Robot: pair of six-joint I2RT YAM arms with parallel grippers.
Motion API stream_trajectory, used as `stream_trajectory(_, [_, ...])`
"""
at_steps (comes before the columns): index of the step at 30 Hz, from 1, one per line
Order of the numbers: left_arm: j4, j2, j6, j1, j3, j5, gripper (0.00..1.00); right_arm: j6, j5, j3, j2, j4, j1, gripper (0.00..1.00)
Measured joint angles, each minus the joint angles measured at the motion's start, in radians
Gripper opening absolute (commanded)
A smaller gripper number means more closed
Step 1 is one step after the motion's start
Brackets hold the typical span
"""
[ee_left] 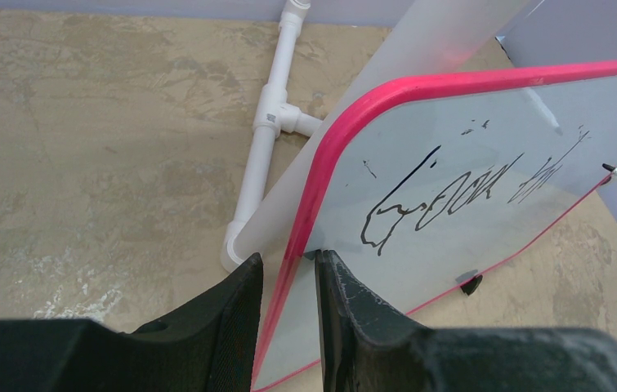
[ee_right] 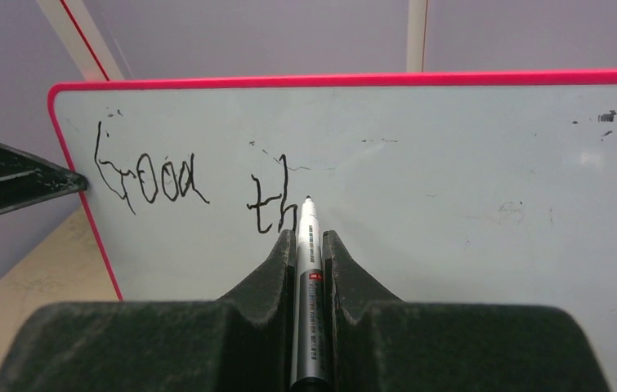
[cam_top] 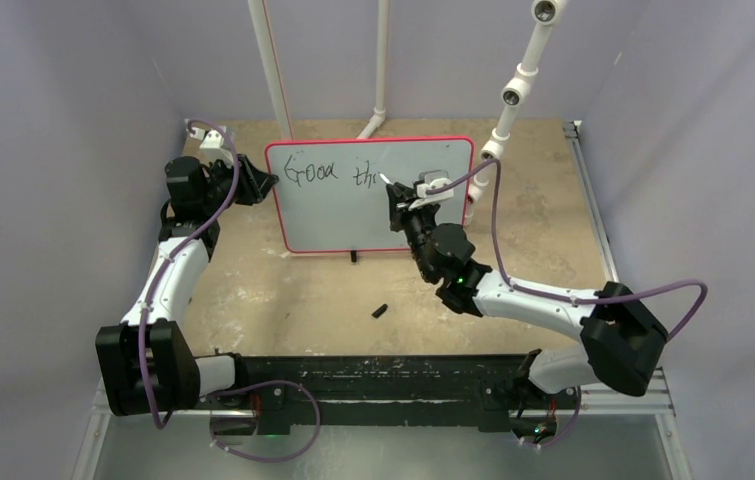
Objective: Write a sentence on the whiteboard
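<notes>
The whiteboard [cam_top: 353, 215] stands upright at the far middle of the table [cam_top: 283, 290]. Its left rim sits between the partly open fingers of the left gripper [ee_left: 288, 263]. The right gripper [ee_right: 308, 239] is clamped on a marker [ee_right: 308, 253], whose tip is just off the board, right of the "h". The sentence [ee_right: 190, 192] reads "Good th" (one line only). A small black piece [cam_top: 380, 311] lies on the table nearer than the board.

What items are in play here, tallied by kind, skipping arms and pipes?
whiteboard: 1
marker: 1
small black piece, loose, possibly a cap: 1
Total: 3
</notes>
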Motion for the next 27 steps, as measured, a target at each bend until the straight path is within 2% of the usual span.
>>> stream_trajectory(27, [-0.001, 0.000, 0.000, 0.000, 0.000, -0.001, 0.29, -0.101, 0.002, 0.059, 0.124, 0.076, 0.000, 0.00])
